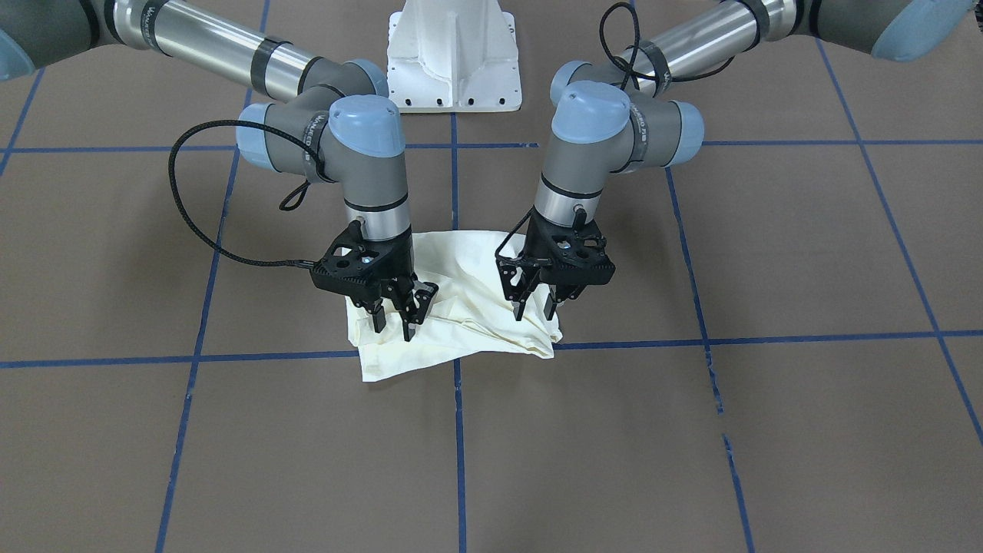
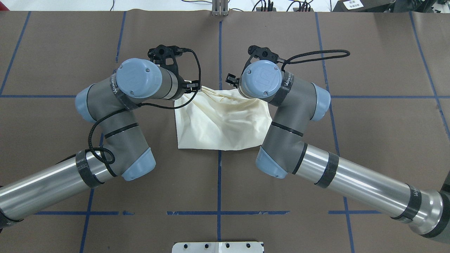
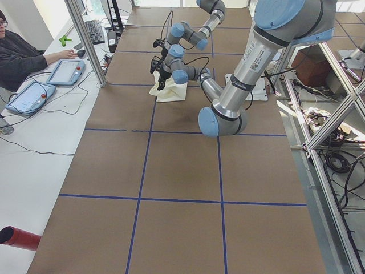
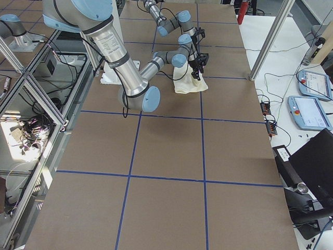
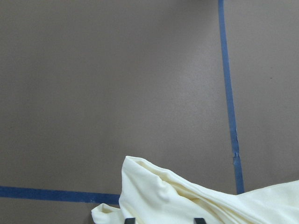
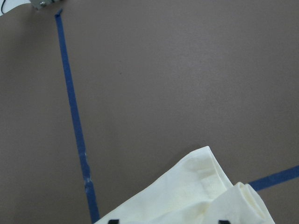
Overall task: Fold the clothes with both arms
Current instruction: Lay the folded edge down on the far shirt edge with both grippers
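Observation:
The cream shirt (image 1: pixel 461 307) lies folded into a small wrinkled bundle at the table's middle, plain side up, with no print showing. My left gripper (image 1: pixel 535 307) hangs open just above the bundle's corner on the operators' side, at the right in the front-facing view. My right gripper (image 1: pixel 394 322) hangs open above the other corner on that side. The left wrist view shows the shirt (image 5: pixel 187 200) below two spread fingertips (image 5: pixel 200 220). The right wrist view likewise shows the shirt (image 6: pixel 187 196) under spread fingertips (image 6: pixel 112 221). From overhead, both wrists hide the far edge of the shirt (image 2: pixel 221 123).
Blue tape lines (image 1: pixel 457 430) divide the brown table into squares. The white pedestal base (image 1: pixel 455 54) stands behind the shirt. At the table's left end a person (image 3: pixel 23 54) sits by tablets (image 3: pixel 65 71). A red cylinder (image 3: pixel 20 237) lies at that side's near corner.

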Available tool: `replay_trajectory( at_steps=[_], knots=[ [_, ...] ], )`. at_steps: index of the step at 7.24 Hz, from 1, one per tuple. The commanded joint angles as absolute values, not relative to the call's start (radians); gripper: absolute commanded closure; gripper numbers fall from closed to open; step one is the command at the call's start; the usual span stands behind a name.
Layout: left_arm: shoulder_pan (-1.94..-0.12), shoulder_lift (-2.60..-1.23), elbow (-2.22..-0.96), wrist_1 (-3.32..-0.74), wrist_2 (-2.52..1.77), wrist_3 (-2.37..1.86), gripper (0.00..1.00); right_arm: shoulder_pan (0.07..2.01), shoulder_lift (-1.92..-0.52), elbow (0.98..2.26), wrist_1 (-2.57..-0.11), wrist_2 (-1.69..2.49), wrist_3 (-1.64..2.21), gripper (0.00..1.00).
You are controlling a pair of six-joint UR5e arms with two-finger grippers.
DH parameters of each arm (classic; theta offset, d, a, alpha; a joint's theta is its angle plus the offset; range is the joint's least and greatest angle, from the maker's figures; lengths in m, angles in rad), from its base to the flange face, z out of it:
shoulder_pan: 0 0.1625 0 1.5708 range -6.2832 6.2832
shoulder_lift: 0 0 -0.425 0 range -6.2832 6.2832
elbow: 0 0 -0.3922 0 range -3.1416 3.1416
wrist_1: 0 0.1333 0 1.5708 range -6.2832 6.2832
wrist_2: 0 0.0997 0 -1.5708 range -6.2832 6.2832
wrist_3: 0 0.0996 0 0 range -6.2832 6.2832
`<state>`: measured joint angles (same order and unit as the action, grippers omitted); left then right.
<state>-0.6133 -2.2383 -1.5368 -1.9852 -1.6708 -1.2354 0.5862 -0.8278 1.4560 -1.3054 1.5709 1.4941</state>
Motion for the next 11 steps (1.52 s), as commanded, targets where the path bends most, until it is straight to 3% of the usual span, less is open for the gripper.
replay_trajectory(
  at_steps=[1,5,11],
  knots=[
    [-0.618,-2.218,-1.571,-1.985,-1.718,-1.204,0.00,0.544,-0.836,1.492,-1.310,1.579,1.388,0.00],
    [-0.623,-2.209,-1.572,-1.999,-1.718,-1.206,0.00,0.434,-0.844,1.441,-1.315,1.440,1.315,0.00],
    [-0.621,-2.204,-1.575,-1.999,-1.718,-1.207,0.00,0.621,-0.828,1.277,-1.304,1.450,1.178,0.00]
  ],
)
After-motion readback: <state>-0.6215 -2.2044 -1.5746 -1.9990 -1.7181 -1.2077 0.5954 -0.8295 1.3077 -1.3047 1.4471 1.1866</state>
